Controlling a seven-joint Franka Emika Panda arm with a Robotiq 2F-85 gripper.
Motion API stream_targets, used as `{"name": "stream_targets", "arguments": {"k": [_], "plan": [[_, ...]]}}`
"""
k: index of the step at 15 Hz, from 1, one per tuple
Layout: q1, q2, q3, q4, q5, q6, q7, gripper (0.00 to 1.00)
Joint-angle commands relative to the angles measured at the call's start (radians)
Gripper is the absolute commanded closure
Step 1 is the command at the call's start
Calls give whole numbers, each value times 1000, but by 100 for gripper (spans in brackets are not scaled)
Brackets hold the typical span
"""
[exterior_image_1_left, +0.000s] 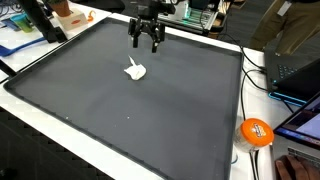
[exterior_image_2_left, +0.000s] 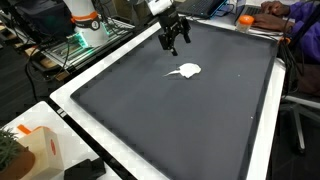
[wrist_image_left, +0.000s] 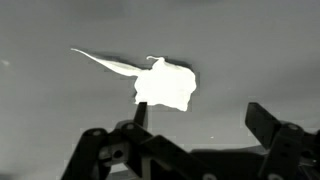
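The claw (exterior_image_1_left: 146, 45) hangs in the upper middle of the frame with its jaws spread wide and nothing between them. It holds nothing and touches nothing. The white scrap (exterior_image_1_left: 136, 70) lies flat on the dark mat (exterior_image_1_left: 150, 125), just below the claw in an exterior view and a little lower right of it in the other (exterior_image_2_left: 186, 70). In the wrist view the scrap (wrist_image_left: 165, 85) sits in the upper middle, above the two fingers (wrist_image_left: 262, 118) at the lower edge, so it looks to lie ahead of the claw rather than between the jaws. A thin tail runs off its upper left side.

The likeliest trouble is a descent from this spot that lands beside the scrap and closes on bare mat. A near miss could also nudge so light a piece sideways, or pinch only the thin tail, which may slip out or tear. The scrap lies so flat that the fingertips would have to reach the mat itself. Pressing too hard could then drag or wrinkle the mat on the counter (exterior_image_1_left: 45, 112). Whether the scrap is paper or cloth I cannot tell.
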Motion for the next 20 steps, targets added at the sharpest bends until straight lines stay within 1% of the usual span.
{"name": "stream_targets", "arguments": {"k": [1,2,3,4,5,6,8,9,10,11,12,13,14,16,18,20], "plan": [[30,-120,-66,15,-39,-272,9,0],[38,-136,-88,31,-82,-353,32,0],[76,-151,-139,52,-124,-436,54,0],[41,-162,-115,85,-201,-521,109,0],[92,-156,-162,135,-230,-606,130,0],[97,-155,-159,186,-239,-688,139,0],[120,-126,-159,312,-194,-853,118,0],[128,-106,-162,373,-204,-934,133,0],[133,-72,-170,437,-245,-1003,183,0],[137,-34,-179,489,-264,-1038,230,0],[142,-123,-175,388,-216,-969,161,0],[145,-101,-180,431,-228,-1006,186,0],[145,-79,-184,458,-232,-1016,195,0],[145,-46,-189,478,-233,-1018,199,0],[149,-18,-202,478,-252,-953,244,0],[151,-3,-228,472,-285,-914,319,0]]}}
